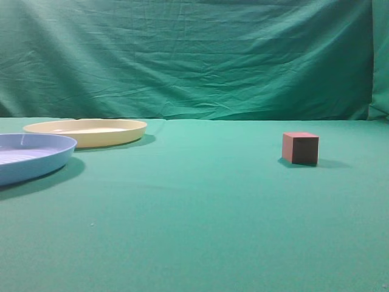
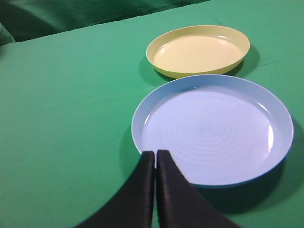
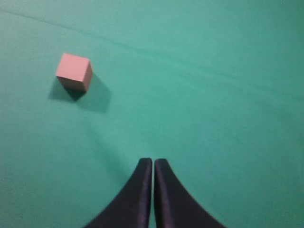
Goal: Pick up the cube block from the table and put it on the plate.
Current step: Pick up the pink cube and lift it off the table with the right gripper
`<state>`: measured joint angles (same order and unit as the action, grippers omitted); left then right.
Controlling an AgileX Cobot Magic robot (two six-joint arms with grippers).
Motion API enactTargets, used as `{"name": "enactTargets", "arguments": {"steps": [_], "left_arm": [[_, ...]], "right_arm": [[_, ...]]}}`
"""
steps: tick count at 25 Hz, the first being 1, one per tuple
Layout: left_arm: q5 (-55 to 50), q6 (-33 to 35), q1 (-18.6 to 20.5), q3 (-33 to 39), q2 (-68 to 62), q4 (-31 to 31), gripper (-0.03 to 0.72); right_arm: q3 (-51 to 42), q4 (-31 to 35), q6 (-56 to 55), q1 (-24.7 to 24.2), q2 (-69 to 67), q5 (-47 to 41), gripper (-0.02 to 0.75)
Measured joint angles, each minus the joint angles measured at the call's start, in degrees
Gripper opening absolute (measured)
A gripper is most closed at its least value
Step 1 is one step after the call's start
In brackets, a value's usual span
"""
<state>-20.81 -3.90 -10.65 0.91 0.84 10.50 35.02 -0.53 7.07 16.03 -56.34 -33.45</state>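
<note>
The cube block (image 1: 300,148) is small and reddish-brown and sits on the green table (image 1: 200,213) at the right. In the right wrist view the cube block (image 3: 74,71) lies far up-left of my right gripper (image 3: 153,160), which is shut and empty. The pale yellow plate (image 1: 86,131) rests at the back left. In the left wrist view the yellow plate (image 2: 198,51) lies beyond the blue plate. My left gripper (image 2: 156,153) is shut and empty, its tips over the near rim of the blue plate. Neither gripper shows in the exterior view.
A light blue smooth plate (image 1: 30,156) sits at the left edge, in front of the yellow plate; it also shows in the left wrist view (image 2: 280,123). A green cloth backdrop (image 1: 194,58) hangs behind the table.
</note>
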Motion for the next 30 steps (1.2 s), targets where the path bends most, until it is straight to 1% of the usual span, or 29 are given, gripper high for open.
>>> {"name": "enactTargets", "arguments": {"steps": [2,5,6,7,11,12,13,14,15,18,19,25,26,27,29,30], "left_arm": [[0.0,0.0,0.0,0.0,0.0,0.0,0.0],[0.0,0.0,0.0,0.0,0.0,0.0,0.0],[0.0,0.0,0.0,0.0,0.0,0.0,0.0],[0.0,0.0,0.0,0.0,0.0,0.0,0.0],[0.0,0.0,0.0,0.0,0.0,0.0,0.0],[0.0,0.0,0.0,0.0,0.0,0.0,0.0],[0.0,0.0,0.0,0.0,0.0,0.0,0.0],[0.0,0.0,0.0,0.0,0.0,0.0,0.0],[0.0,0.0,0.0,0.0,0.0,0.0,0.0],[0.0,0.0,0.0,0.0,0.0,0.0,0.0],[0.0,0.0,0.0,0.0,0.0,0.0,0.0],[0.0,0.0,0.0,0.0,0.0,0.0,0.0],[0.0,0.0,0.0,0.0,0.0,0.0,0.0],[0.0,0.0,0.0,0.0,0.0,0.0,0.0],[0.0,0.0,0.0,0.0,0.0,0.0,0.0],[0.0,0.0,0.0,0.0,0.0,0.0,0.0]], "right_arm": [[2.5,-0.4,0.8,3.4,-4.0,1.4,0.0],[4.8,-0.7,1.4,6.6,-10.6,5.8,0.0],[5.6,-0.4,1.5,6.9,-13.0,7.2,0.049],[6.5,0.2,1.6,7.0,-15.3,8.2,0.049],[10.7,1.7,1.6,7.7,-23.9,9.0,0.367],[11.9,1.8,1.6,8.1,-26.0,9.1,0.487],[13.0,1.9,1.6,8.6,-27.6,9.2,0.559],[14.1,1.9,1.6,9.1,-29.6,9.4,0.614],[15.1,1.9,1.6,9.6,-31.6,9.4,0.646],[17.8,2.0,1.6,10.4,-36.9,9.8,0.643],[18.6,2.0,1.6,10.4,-38.7,10.0,0.669],[21.8,2.1,1.5,10.4,-46.0,10.5,0.669],[22.2,2.1,1.5,10.4,-47.3,10.8,0.626],[22.8,2.2,1.4,10.4,-49.1,11.4,0.607],[23.6,2.2,1.4,10.4,-49.9,12.2,0.497],[23.9,2.4,1.2,10.4,-50.1,12.3,0.427]]}}
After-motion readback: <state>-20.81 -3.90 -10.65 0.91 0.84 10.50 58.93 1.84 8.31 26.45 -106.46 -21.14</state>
